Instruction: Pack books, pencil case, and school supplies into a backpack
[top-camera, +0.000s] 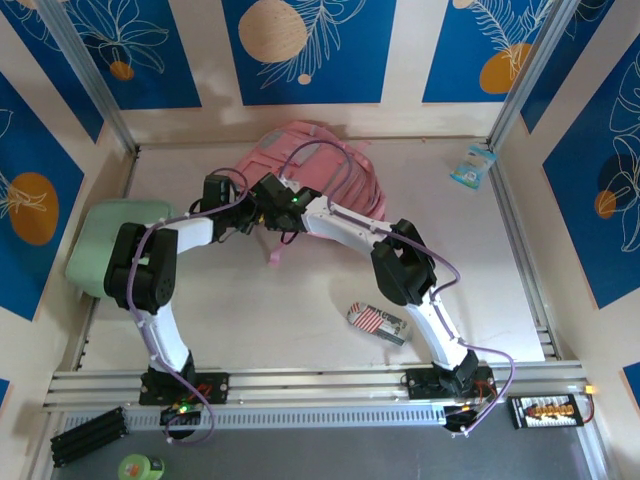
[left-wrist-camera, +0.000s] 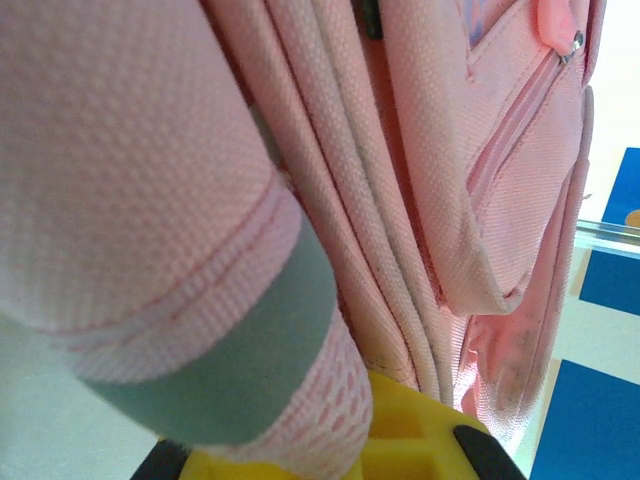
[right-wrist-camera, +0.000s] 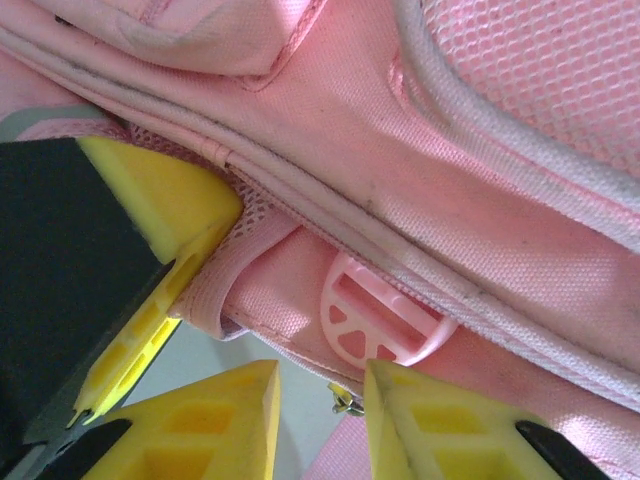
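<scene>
The pink backpack (top-camera: 325, 170) lies at the back middle of the table, one strap trailing toward the front. My left gripper (top-camera: 245, 222) is at its left edge, shut on the mesh-backed fabric; a padded strap with a greyish band (left-wrist-camera: 230, 350) drapes over its yellow finger (left-wrist-camera: 425, 435). My right gripper (right-wrist-camera: 320, 390) is open just beside it, with a small metal zipper pull (right-wrist-camera: 348, 403) between its fingertips and a pink plastic buckle (right-wrist-camera: 385, 320) just above. The red-and-white striped pencil case (top-camera: 378, 322) lies near the right arm. The books and the green pen are out of view.
A mint-green flat case (top-camera: 115, 245) lies at the left edge of the table. A small blue-and-white packet (top-camera: 472, 165) sits at the back right. Metal rails border the table on both sides and at the front.
</scene>
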